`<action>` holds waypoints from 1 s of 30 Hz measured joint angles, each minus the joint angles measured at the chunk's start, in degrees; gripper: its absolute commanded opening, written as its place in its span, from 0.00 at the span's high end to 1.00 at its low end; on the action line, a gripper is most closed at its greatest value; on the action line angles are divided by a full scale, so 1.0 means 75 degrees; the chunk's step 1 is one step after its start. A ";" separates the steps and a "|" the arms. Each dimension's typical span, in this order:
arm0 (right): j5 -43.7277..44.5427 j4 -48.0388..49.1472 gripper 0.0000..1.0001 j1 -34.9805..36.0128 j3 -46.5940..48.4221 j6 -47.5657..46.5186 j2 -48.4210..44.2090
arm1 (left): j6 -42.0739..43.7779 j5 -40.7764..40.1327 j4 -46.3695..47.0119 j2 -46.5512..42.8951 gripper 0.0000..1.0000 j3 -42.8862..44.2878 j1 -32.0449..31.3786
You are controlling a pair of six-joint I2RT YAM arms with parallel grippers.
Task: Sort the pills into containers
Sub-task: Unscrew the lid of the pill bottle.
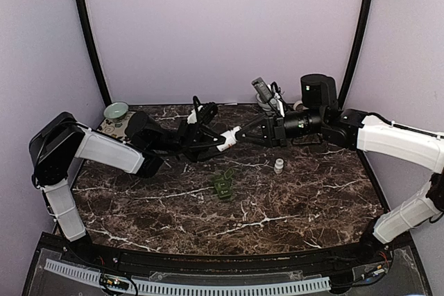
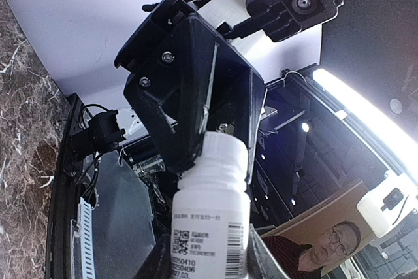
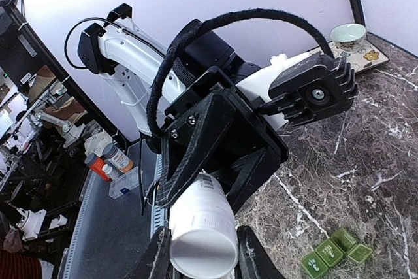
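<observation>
two white bottles (image 1: 227,140) (image 1: 278,166), one green box (image 1: 223,184), two bowls (image 1: 116,110)

Both arms reach inward, level (elbows outward); left gripper (image 1: 216,142) and right gripper (image 1: 238,132) clamp opposite ends of one white bottle (image 1: 227,139).

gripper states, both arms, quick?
Left gripper: closed on the bottle, label end.
Right gripper: closed on the same bottle, other end.

The containers (image 1: 223,184), a small dark green box of three square compartments in a row, lie flat and slantwise on the dark marbled worktop (image 1: 312,206) near its middle, just in front of and below the white labelled bottle (image 1: 227,141) held up in the air.
</observation>
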 measured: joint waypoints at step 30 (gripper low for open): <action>-0.1014 0.0318 0.74 -0.0353 0.0393 0.0787 0.0175 | -0.0050 0.0245 0.0102 0.0000 0.84 0.0562 0.0079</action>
